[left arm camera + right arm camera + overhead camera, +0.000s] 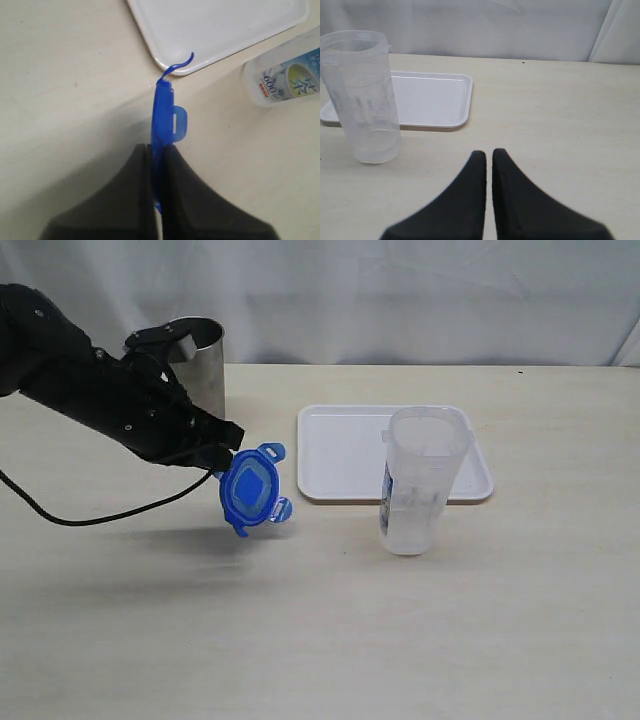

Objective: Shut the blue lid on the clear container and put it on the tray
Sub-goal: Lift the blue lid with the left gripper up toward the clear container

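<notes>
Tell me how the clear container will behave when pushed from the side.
The clear container stands tall and narrow, so it probably tips easily. It looks empty, hence likely light. Its translucent wall may flex when squeezed.

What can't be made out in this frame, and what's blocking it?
Blue lid: left wrist view sees it edge-on, so both faces are hidden; the left gripper covers its near end.
Clear container: cut off by that view's edge; its label is too small to read in the exterior view.
Steel tumbler: partly hidden behind the left arm, exterior view.
Right gripper: outside the exterior view.
</notes>
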Motion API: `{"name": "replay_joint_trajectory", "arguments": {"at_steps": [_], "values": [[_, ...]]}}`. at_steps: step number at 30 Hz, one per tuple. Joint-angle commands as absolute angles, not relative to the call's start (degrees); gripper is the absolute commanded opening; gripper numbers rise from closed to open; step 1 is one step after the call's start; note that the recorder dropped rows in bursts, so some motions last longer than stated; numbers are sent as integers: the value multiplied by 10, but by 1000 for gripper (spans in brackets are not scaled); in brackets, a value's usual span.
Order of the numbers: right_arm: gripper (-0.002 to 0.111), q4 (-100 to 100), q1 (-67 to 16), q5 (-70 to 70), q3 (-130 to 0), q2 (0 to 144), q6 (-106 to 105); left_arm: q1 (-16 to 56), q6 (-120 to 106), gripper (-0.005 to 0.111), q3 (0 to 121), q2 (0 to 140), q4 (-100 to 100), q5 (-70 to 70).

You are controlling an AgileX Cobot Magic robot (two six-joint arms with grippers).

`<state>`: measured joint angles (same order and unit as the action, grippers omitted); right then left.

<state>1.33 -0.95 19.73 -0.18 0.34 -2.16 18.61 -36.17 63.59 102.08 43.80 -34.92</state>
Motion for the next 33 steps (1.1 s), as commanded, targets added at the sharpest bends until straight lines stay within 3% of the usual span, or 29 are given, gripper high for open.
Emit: {"name": "replay_joint_trajectory", "arguments": {"at_steps": [1,14,33], "values": [[4,18,-8,196,0,0,-22,189,-385,0,636,1000,440,-339],[4,18,-8,196,0,0,-22,284,-503,0,636,997,440,-158],[4,18,-8,196,0,0,-22,366,-514,0,636,997,315,138]]}}
